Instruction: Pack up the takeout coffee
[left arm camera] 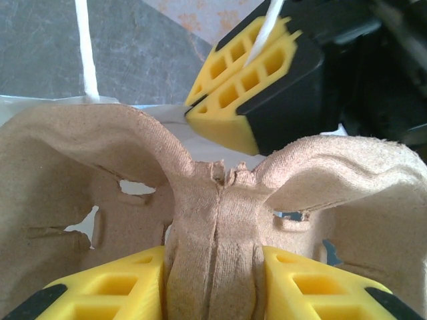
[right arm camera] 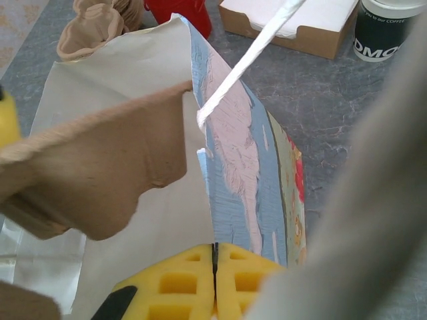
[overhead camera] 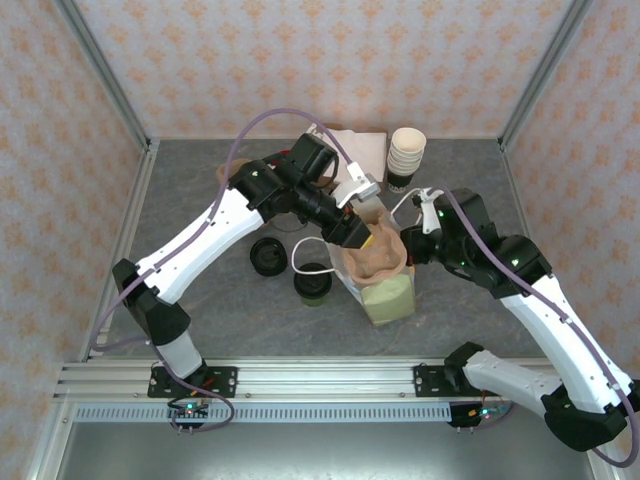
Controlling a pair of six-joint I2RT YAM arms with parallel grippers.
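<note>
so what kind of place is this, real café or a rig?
Likely a lab robot cell staged as a café counter: wallpapered panels in an aluminium frame, plus a stack of paper cups, a pulp cup carrier and a paper bag.

In the right wrist view a blurred grey mass [right arm camera: 373, 200] covers the lower right, too near to identify. The top edge cuts a red container [right arm camera: 179, 12], a brown cardboard box [right arm camera: 293, 30] and a dark printed cup [right arm camera: 390, 30]; the bottom edge cuts the right gripper [right arm camera: 214, 252]. In the left wrist view the bottom edge cuts the left gripper [left arm camera: 213, 260], and both sides cut the brown moulded-pulp carrier [left arm camera: 80, 153]. From above, that carrier hides the inside of the pale green paper bag [overhead camera: 385, 300].
</note>
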